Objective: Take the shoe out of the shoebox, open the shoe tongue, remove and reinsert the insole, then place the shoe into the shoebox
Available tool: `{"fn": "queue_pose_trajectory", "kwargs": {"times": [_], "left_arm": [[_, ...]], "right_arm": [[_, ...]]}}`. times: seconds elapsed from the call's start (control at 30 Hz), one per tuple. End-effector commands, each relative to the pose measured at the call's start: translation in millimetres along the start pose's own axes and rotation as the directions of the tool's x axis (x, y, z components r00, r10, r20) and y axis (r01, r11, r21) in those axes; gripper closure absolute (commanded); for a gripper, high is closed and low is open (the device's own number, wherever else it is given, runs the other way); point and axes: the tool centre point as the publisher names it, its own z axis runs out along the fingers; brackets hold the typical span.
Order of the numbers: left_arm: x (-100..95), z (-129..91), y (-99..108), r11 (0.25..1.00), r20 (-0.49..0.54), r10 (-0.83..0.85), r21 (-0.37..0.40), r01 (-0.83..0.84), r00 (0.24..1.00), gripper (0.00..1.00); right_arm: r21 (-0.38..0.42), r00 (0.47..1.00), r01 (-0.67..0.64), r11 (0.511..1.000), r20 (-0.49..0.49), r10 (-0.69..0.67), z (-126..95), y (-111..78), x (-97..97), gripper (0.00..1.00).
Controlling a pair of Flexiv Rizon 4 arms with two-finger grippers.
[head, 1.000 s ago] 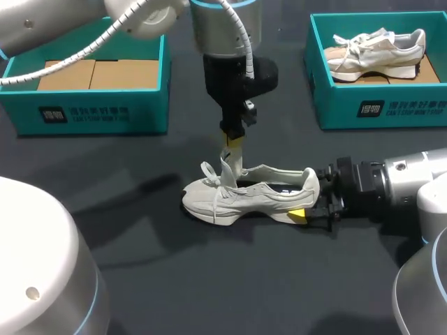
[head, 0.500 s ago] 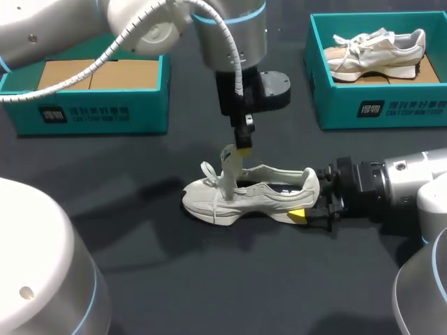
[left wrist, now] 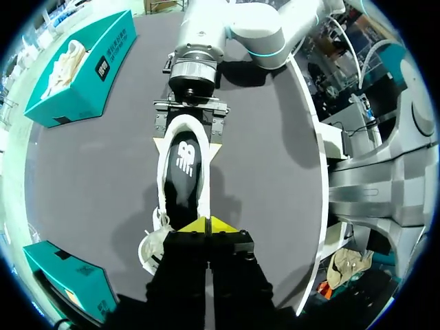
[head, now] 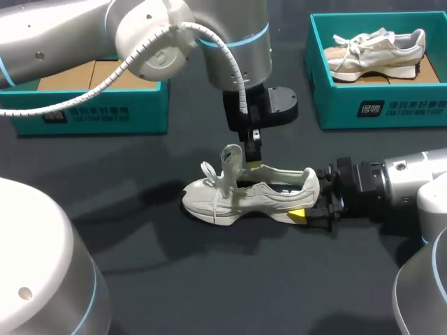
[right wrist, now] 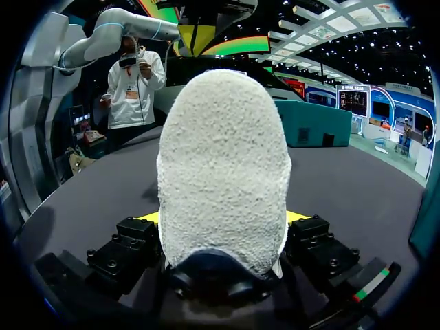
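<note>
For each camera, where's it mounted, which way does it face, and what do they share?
Head view: above and behind, looking down on the table; left arm and right arm show.
Left wrist view: on the left wrist, looking down along shut left jaws into the shoe.
Right wrist view: on the right wrist, facing the heel clamped in right jaws.
Shared: the shoe.

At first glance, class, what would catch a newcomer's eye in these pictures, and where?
The pale shoe lying mid-table, its heel clamped by the right gripper. The left gripper hangs shut over the shoe's opening, beside the upright tongue. A second shoe rests in the teal shoebox at far right.
</note>
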Motion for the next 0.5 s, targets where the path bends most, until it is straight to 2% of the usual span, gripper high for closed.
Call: {"fn": "queue_pose_trajectory", "kwargs": {"times": [0.03,0.13,0.47,0.5], "left_arm": [[-0.3,22,-14,1.0,0.01,-0.006,0.026,0.006,1.0,1.0],[-6.5,31,-24,0.999,0.023,-0.034,0.042,0.033,0.999,1.0],[-6.5,31,-24,0.999,0.023,-0.034,0.042,0.033,0.999,1.0],[-9.7,38,-25,0.998,-0.002,-0.026,0.052,0.026,1.0,1.0]], "right_arm": [[0.004,1.0,0.0,1.0,-0.001,0.0,1,-0.1,0.4,1.0],[0.004,1.0,0.0,1.0,-0.001,0.0,1,-0.1,0.4,1.0],[0.004,1.0,0.0,1.0,-0.001,0.0,1,-0.1,0.4,1.0],[0.004,1.0,0.0,1.0,-0.001,0.0,1,-0.1,0.4,1.0]]}}
